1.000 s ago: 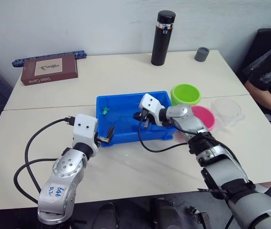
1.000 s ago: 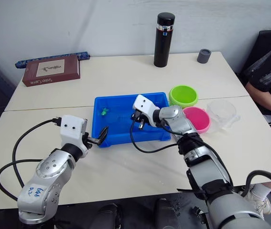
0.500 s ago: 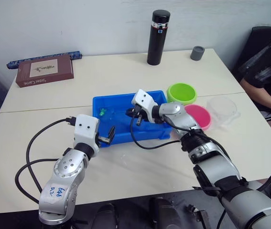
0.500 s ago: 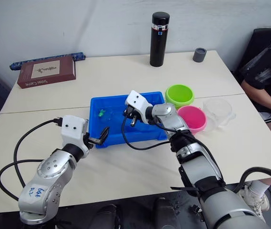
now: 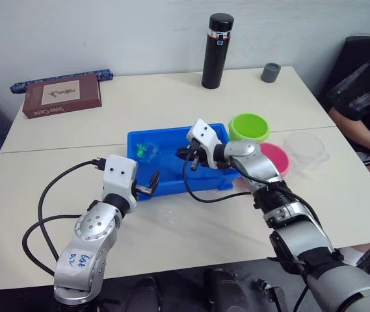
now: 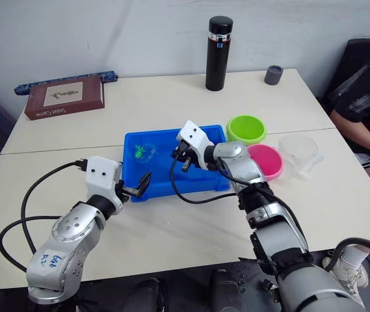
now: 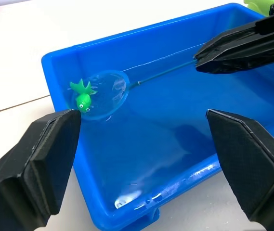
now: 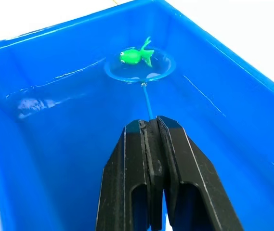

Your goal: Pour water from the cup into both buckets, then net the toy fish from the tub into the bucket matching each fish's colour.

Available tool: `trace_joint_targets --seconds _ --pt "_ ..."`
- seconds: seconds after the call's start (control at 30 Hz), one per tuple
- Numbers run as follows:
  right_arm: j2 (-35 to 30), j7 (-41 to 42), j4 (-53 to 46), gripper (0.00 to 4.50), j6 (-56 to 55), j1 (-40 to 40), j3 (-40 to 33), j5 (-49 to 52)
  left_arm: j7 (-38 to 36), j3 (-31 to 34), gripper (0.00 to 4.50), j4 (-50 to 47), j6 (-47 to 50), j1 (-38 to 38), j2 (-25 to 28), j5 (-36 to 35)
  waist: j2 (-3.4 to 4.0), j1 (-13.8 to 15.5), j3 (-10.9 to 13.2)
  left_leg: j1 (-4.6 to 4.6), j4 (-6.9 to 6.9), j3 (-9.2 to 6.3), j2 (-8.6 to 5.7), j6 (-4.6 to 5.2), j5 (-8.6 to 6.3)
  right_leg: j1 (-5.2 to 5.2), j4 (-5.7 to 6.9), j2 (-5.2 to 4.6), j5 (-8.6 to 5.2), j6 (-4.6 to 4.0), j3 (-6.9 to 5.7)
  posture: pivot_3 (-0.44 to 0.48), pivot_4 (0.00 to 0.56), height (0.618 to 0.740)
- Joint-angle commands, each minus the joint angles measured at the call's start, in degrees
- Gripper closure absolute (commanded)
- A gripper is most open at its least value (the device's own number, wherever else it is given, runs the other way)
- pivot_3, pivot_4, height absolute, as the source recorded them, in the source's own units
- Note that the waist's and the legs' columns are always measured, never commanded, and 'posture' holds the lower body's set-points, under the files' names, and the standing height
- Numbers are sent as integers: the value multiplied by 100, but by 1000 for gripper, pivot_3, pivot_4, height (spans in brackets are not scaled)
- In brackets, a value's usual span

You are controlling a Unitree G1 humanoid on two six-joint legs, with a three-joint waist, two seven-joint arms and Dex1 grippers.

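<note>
Fingers of the right gripper pinch the net handle, hoop under the green fish in the tub to scoop it, while left gripper fingers stand apart.

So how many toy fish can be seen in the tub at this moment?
1: a green fish lies on the net's hoop, near the corner of the blue tub farthest from the buckets. The right pincer holds the net's handle. Others could be hidden behind it.
</note>
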Motion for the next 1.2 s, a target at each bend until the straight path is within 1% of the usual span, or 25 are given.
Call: trace_joint_targets --seconds 0.03,0.3,0.4,0.53,0.73,0.8,0.9,1.07,1.2 --pt "-218 27 -676 4500 292 154 -213 196 -53 -31 16 -61 -146 -98 35 31 0 13 0 0 0 0 -1 0 0 0 0 -1 0 0 0 0 150 740" --pt "-654 34 -1516 4500 748 635 -253 294 -154 -71 16 83 -208 -199 57 21 0 65 0 0 0 1 -1 2 0 0 0 0 0 0 0 0 150 740" --pt "-889 25 -1898 4500 1030 794 -389 416 -201 -70 16 133 -230 -240 72 14 0 101 0 0 1 1 -2 2 0 0 -1 0 0 0 0 0 150 740" --pt "-1325 -24 -2751 4500 1590 1110 -715 655 -298 -92 16 225 -268 -332 90 -13 0 150 0 -2 0 0 -2 2 -1 0 -6 1 0 -1 -2 0 150 740" --pt "-1721 -243 -4046 4500 2587 1483 -1141 1125 -446 -168 16 447 -379 -507 114 -56 0 138 0 -5 1 -2 -3 6 -3 1 -10 -1 -1 -1 -3 0 150 740" --pt "-1792 -374 -4442 4500 2970 1565 -1375 1353 -511 -206 16 546 -430 -585 115 -69 0 133 0 -3 0 -1 -3 7 -3 1 -10 0 -1 -1 -1 0 150 740" --pt "-1831 -636 -4962 4500 3497 1590 -1947 1727 -609 -247 16 715 -505 -713 121 -92 0 148 0 -4 1 -4 -2 8 -3 0 -8 2 -1 -2 -3 0 150 740" --pt "-2131 -946 -5345 4500 3949 1642 -2521 2058 -746 -279 16 906 -622 -854 130 -101 -1 157 0 -6 2 -4 -4 11 -5 3 -13 0 -1 -2 -2 0 150 740" --pt "-2527 -1042 -5313 4500 3737 1919 -2809 2045 -814 -301 16 1001 -682 -926 128 -96 -1 172 0 -7 1 -4 -6 15 -7 3 -16 -1 -1 -2 -3 0 150 740"
